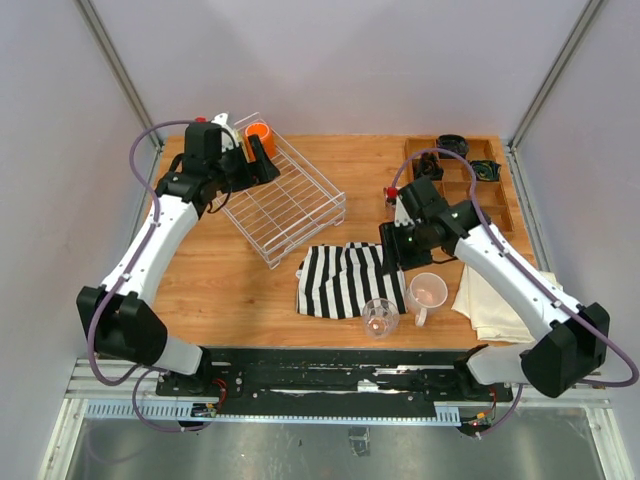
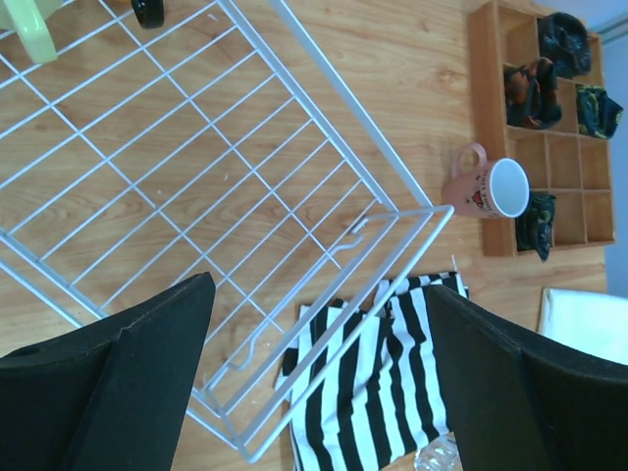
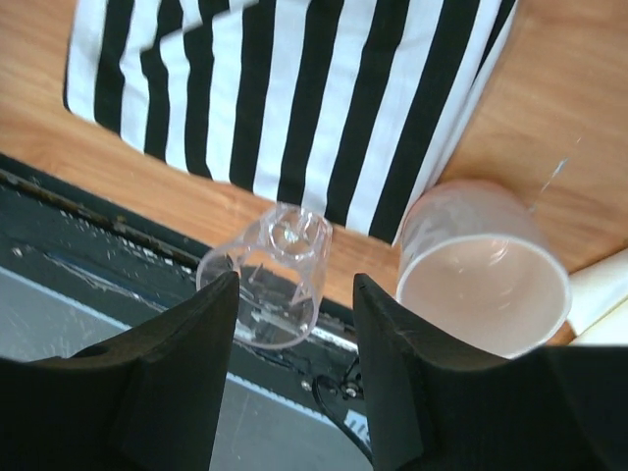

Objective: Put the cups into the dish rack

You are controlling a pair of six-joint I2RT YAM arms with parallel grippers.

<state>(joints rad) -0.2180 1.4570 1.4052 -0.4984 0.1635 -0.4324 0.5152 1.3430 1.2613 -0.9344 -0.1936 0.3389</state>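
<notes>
— How does the bench look?
— It is a light wood bench [image 1: 230,280] with pale walls [image 1: 350,60] on three sides and a metal post [image 1: 112,60] in each far corner. A black rail [image 1: 330,360] runs along the near edge and carries both arm bases.
— Where is the rack?
— The rack [image 1: 290,205] stands askew at the far left. An orange mug [image 1: 260,135] sits in its far corner. The left wrist view shows a green mug [image 2: 27,25] over the grid too, mostly cut off.
— And the other cups?
— A glass [image 1: 380,317] stands at the near edge, about midway along, by the hem of a striped cloth [image 1: 345,280]. A pink mug [image 1: 427,293] is just to its right, beside a cream cloth [image 1: 495,300] near the near right corner. A small pink mug [image 2: 488,188] is just beside the tray [image 1: 470,185], which fills the far right corner and holds dark things in some compartments.
— The pincers?
— The left pincer [image 2: 319,285] hangs over the rack with its jaws spread wide, gripping nothing. The right pincer [image 3: 294,280] hovers above the glass, released, jaws parted and nothing between them.
</notes>
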